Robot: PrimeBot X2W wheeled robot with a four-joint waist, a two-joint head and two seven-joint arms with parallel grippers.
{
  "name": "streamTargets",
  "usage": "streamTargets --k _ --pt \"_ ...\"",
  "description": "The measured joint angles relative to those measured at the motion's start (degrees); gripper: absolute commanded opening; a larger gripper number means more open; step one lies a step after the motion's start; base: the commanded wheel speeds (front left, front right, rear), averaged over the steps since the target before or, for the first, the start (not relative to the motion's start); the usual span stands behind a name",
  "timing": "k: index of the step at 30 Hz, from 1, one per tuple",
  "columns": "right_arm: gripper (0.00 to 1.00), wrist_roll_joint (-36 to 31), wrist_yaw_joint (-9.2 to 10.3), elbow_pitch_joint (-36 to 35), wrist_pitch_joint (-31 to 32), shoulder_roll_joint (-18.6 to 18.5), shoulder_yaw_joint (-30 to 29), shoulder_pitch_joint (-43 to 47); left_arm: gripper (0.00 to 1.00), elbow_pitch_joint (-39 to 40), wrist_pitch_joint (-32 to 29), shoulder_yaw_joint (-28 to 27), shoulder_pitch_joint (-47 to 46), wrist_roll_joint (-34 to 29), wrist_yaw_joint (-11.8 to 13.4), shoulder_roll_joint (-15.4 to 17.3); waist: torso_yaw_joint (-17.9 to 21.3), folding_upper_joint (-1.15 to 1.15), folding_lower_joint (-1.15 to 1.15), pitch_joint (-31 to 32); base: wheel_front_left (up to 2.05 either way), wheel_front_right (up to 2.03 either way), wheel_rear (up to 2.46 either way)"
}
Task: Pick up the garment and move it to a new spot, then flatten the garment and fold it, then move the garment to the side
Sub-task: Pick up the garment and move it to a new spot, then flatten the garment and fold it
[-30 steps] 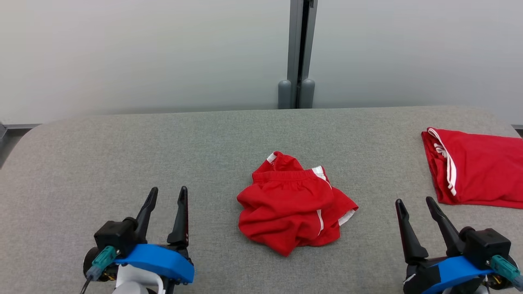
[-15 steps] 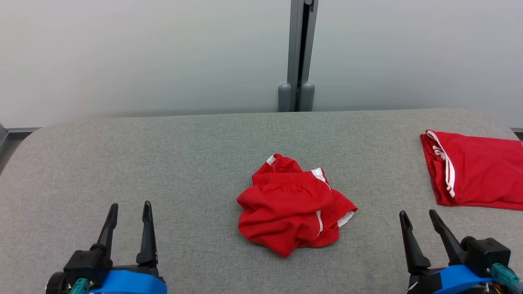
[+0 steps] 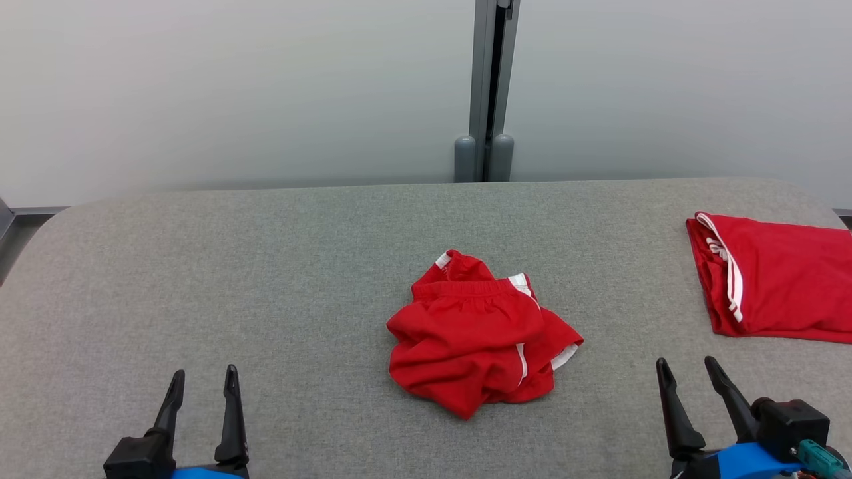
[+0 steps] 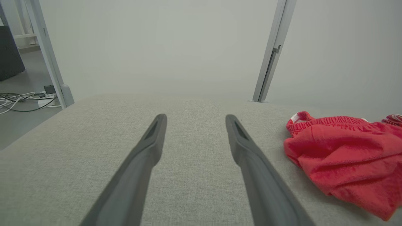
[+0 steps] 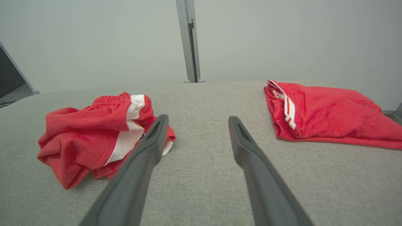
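Crumpled red garment with white trim sits mid-table on the grey padded table — untouched, bunched in a heap. Folded red garment lies at the far right edge. Left gripper low left, right gripper low right — both with jaws apart, empty, well clear of the heap.

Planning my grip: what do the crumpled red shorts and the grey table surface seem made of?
Crumpled red shorts: soft matte knit fabric, likely light jersey; it slumps in loose folds, with a gathered elastic waistband.
Grey table surface: matte woven cloth, probably upholstery textile; a fine flecked weave shows close up.
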State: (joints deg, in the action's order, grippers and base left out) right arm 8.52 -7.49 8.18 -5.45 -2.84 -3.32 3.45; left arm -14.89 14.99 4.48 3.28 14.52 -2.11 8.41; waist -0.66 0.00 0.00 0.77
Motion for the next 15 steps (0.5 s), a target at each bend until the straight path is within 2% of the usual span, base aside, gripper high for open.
streamTargets --k 15 --pt "1.0 0.2 0.0 1.0 -0.3 0.0 0.7 0.0 1.0 -1.4 0.0 -1.5 0.2 -1.3 -1.8 -1.2 0.3 0.0 0.0 0.0 0.0 0.0 0.0"
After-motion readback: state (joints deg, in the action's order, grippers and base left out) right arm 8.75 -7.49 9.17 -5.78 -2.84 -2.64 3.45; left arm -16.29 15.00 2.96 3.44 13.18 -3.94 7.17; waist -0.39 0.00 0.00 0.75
